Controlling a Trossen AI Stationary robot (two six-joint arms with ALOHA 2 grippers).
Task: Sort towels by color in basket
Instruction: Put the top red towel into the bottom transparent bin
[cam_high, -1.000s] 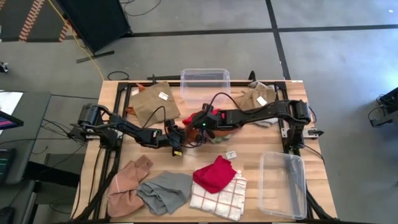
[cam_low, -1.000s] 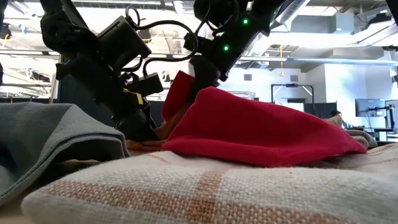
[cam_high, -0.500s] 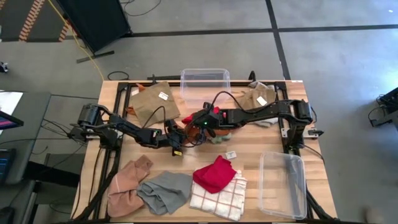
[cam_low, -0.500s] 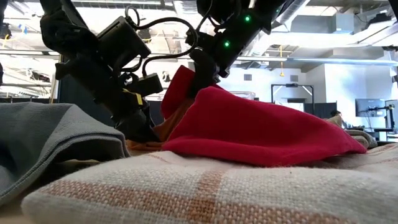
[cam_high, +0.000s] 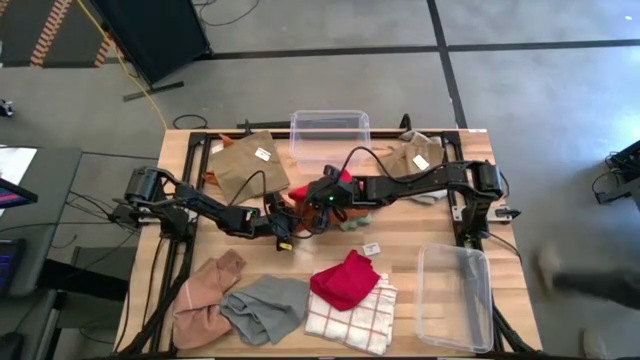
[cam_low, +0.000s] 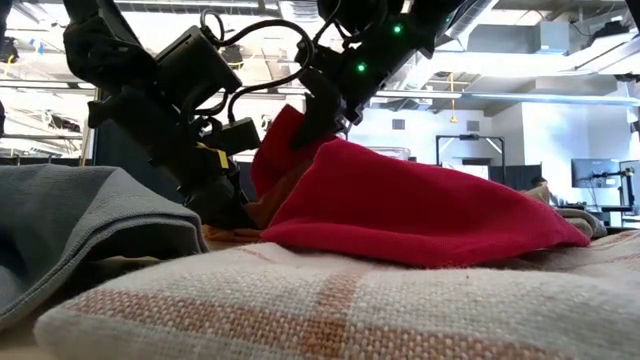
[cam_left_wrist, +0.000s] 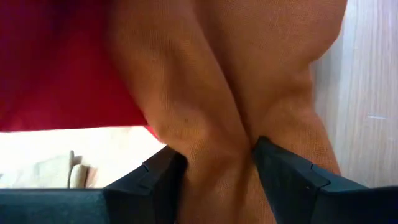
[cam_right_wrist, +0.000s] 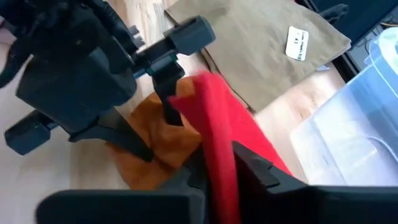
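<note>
— Where are the cloths being handled?
— Mid-table: the soft red towel hangs in the opening right gripper; the crumpled rust-orange towel beside it is clamped between the left gripper fingers.
— And the wooden table?
— A clear plastic bin sits at its far edge.

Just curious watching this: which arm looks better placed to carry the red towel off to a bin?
Probably the right. Its claw is opening on the red towel, lifted near the clear bin. The left claw pinches the orange towel down on the table.
</note>
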